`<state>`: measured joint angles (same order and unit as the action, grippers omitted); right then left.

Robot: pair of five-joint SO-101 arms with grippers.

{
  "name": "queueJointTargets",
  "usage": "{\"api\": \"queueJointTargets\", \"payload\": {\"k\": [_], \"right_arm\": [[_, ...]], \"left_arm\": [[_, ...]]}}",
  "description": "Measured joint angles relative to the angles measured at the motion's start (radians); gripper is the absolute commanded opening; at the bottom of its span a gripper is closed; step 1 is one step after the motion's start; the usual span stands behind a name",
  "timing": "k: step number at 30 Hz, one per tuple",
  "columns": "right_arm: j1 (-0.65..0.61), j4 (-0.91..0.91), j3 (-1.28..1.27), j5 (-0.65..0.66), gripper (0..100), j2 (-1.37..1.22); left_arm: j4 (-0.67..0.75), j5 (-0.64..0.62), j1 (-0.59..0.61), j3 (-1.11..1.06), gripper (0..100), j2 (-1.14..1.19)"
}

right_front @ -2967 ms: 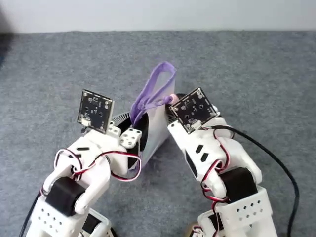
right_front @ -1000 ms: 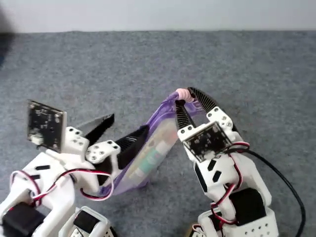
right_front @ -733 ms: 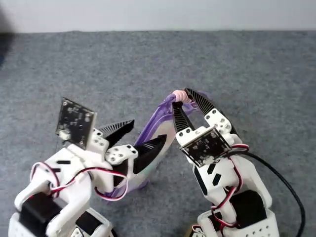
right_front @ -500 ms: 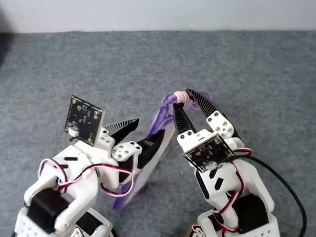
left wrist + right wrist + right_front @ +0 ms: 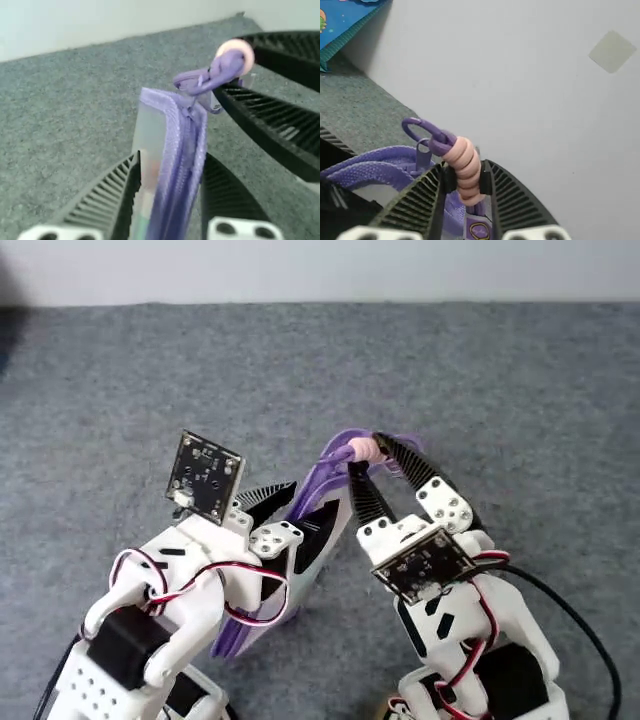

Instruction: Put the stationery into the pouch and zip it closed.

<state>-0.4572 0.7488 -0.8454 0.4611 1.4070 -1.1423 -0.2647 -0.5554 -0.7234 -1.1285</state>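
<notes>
Your pouch (image 5: 318,502) is held up above the grey counter (image 5: 500,390) between both arms, with stationery (image 5: 148,172) showing through its clear side. The left claw (image 5: 170,161) is closing on the pouch body. The right claw (image 5: 464,170) pinches the pink zipper pull (image 5: 362,450). The zip looks closed up to the slider, but the left claw has still to grip the pouch so the zip can be pulled closed.

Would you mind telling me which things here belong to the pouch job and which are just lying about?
Job: purple pouch; pink zip pull; left gripper, closing on the pouch; right gripper, clamped on the pull.
Lying about: grey table cover; blue sheet by the wall; pale square on the wall.
</notes>
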Motion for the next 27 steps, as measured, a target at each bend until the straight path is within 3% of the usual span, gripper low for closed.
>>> {"api": "queueJointTargets", "payload": {"k": [6,12,20,27], "right_arm": [[-0.021,0.000,0.000,0.000,0.7,0.000],[0.008,0.000,0.000,0.038,0.7,0.000],[0.172,0.000,-0.120,0.044,0.7,0.021],[0.270,-0.161,-0.299,0.051,0.7,0.023]], "left_arm": [[0.000,0.000,0.000,-0.002,1,0.000],[-0.014,0.000,0.000,0.015,1,0.000],[-0.176,0.000,0.000,0.169,1,0.006],[-0.292,0.002,-0.002,0.261,1,0.009]]}}
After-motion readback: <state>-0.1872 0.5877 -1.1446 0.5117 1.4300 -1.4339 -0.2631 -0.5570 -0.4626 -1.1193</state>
